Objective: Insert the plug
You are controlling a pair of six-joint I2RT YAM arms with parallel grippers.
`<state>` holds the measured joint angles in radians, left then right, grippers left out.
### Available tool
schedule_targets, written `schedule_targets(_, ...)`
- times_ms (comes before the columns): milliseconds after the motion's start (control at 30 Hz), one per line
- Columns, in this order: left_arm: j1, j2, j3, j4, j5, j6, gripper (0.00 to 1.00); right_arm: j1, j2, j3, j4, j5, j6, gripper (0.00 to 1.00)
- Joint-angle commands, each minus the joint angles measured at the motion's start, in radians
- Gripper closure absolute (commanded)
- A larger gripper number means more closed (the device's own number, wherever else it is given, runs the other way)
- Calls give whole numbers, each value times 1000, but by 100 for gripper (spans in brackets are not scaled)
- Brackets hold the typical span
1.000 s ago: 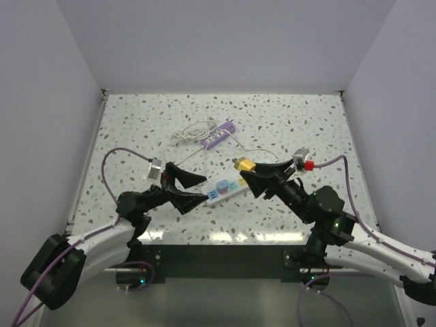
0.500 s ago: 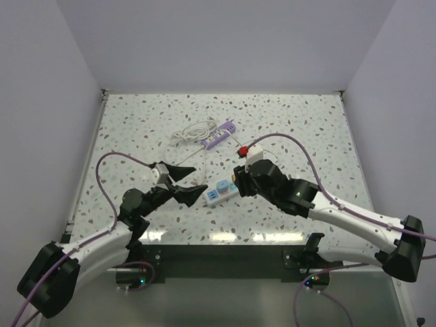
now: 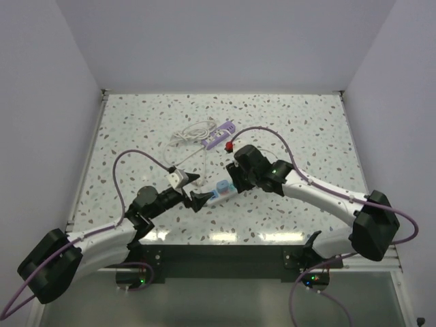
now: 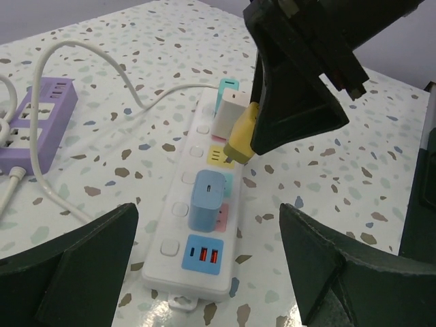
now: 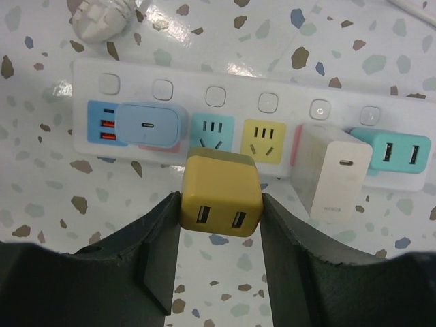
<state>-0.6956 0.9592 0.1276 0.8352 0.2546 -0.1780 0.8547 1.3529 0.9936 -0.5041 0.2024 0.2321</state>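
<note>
A white power strip (image 3: 219, 193) with coloured sockets lies mid-table. My right gripper (image 3: 235, 178) is shut on a yellow cube plug (image 5: 221, 197) and holds it just above the strip (image 5: 238, 102), over the near edge by the empty teal socket (image 5: 212, 128) and yellow socket (image 5: 264, 138). A blue charger (image 5: 150, 122) and a white charger (image 5: 330, 170) sit plugged in on either side. My left gripper (image 3: 197, 194) is open, its fingers well above the table, short of the strip's USB end (image 4: 197, 255). The yellow plug (image 4: 242, 133) hangs above the strip in the left wrist view.
A purple power strip (image 3: 219, 138) with a coiled white cable (image 3: 194, 131) lies behind, also in the left wrist view (image 4: 34, 122). A teal adapter (image 5: 395, 153) sits at the white strip's far end. White walls enclose the table.
My right arm swung left and down, bringing the yellow plug over the strip. My left gripper moved down and is now short of the strip's near end.
</note>
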Motion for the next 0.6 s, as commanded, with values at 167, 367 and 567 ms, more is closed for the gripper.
schedule_targets(167, -18, 62, 64, 7, -55, 78, 10, -62, 120, 82, 9, -100, -73, 100)
schedule_targets(367, -21, 76, 66, 15, -55, 83, 10, -105, 152, 108, -14, -93, -111, 100)
schedule_targets(567, -22, 81, 66, 15, -48, 86, 10, -143, 189, 125, -28, -124, -131, 100)
